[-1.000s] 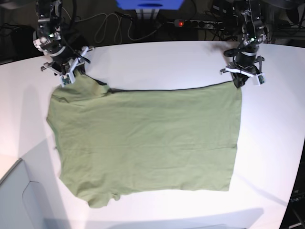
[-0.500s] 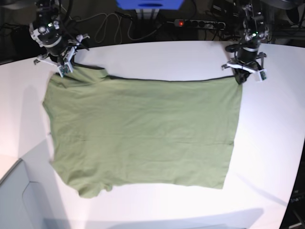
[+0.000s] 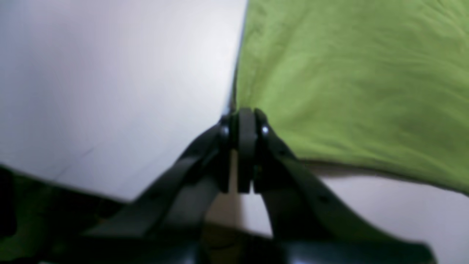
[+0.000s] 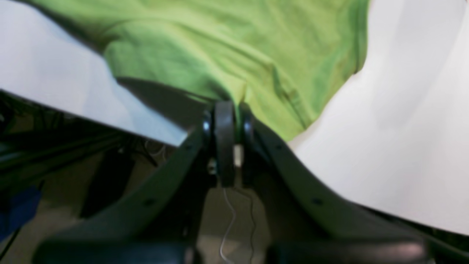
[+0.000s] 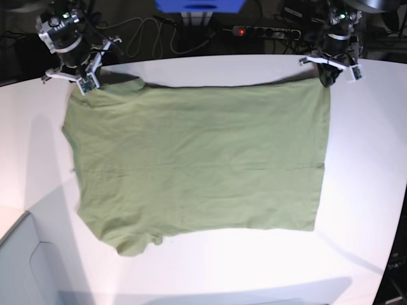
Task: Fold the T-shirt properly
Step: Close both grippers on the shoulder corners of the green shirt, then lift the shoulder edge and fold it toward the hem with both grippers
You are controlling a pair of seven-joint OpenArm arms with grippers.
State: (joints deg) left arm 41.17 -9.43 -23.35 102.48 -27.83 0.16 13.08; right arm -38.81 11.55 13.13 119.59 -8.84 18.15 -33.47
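The sage-green T-shirt [image 5: 197, 162] lies spread across the white table [image 5: 362, 190], its far edge lifted and stretched between both arms. My left gripper [image 5: 327, 77] is shut on the shirt's far right corner; in the left wrist view its fingertips [image 3: 243, 126] pinch the cloth's corner [image 3: 329, 73]. At the far left, my right gripper [image 5: 86, 89] is shut on the shoulder end; the right wrist view shows green fabric [image 4: 227, 55] bunched between its closed fingertips [image 4: 229, 121]. The near hem and a sleeve rest flat on the table.
Cables and a power strip [image 5: 264, 30] lie behind the table's far edge. A blue object [image 5: 200, 6] stands at the back centre. A grey surface [image 5: 25, 267] shows at the near left corner. The table's far edge runs close behind both grippers.
Both grippers have risen, pulling the shirt's far edge with them and stretching it straighter. The whole shirt has slid away from the near side.
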